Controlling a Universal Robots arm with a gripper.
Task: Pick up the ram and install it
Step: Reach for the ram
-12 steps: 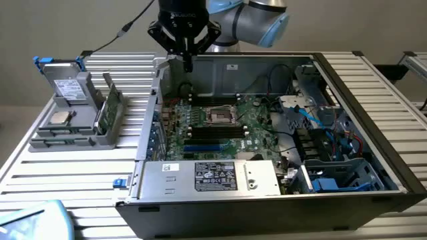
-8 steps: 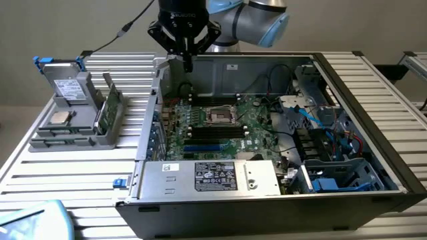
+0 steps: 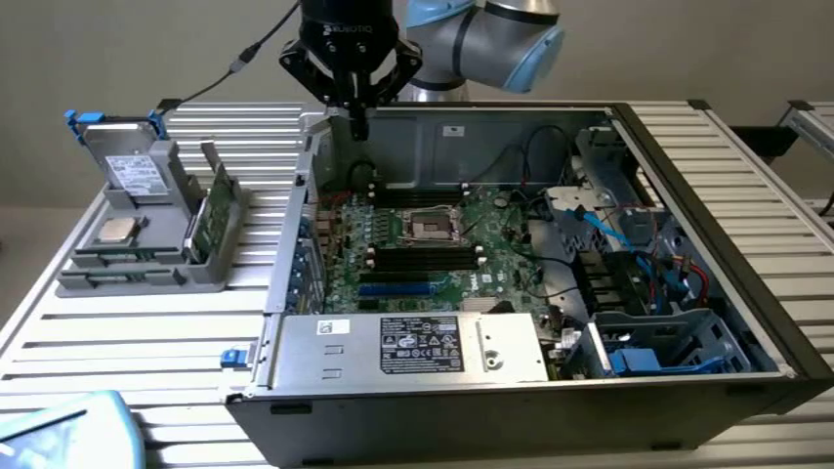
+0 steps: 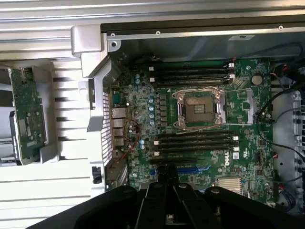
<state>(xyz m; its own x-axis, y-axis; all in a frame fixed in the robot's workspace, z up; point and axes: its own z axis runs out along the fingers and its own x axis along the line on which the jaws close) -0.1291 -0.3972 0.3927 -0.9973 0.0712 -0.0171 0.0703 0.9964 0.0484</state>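
Observation:
My gripper (image 3: 355, 125) hangs shut and holds nothing, above the back left corner of the open computer case (image 3: 729, 322). In the wrist view its dark fingers (image 4: 167, 172) are pressed together over the motherboard (image 4: 143, 119), near the lower bank of black memory slots (image 4: 195, 141). A second bank of slots (image 4: 190, 76) lies beyond the processor socket (image 4: 198, 109). Two green boards (image 3: 209, 210) stand on edge in the grey holder (image 3: 131, 278) outside the case, on the exterior view's left. I cannot tell which of them is the ram. One green board (image 4: 26, 114) shows its face in the wrist view.
The grey holder also carries a hard drive (image 3: 135, 174) and a small silver processor chip (image 3: 117, 231). A power supply (image 3: 410, 347) fills the case's front. Cables and blue drive bays (image 3: 651, 293) crowd the exterior view's right. The case's metal wall (image 3: 293, 244) separates holder and motherboard.

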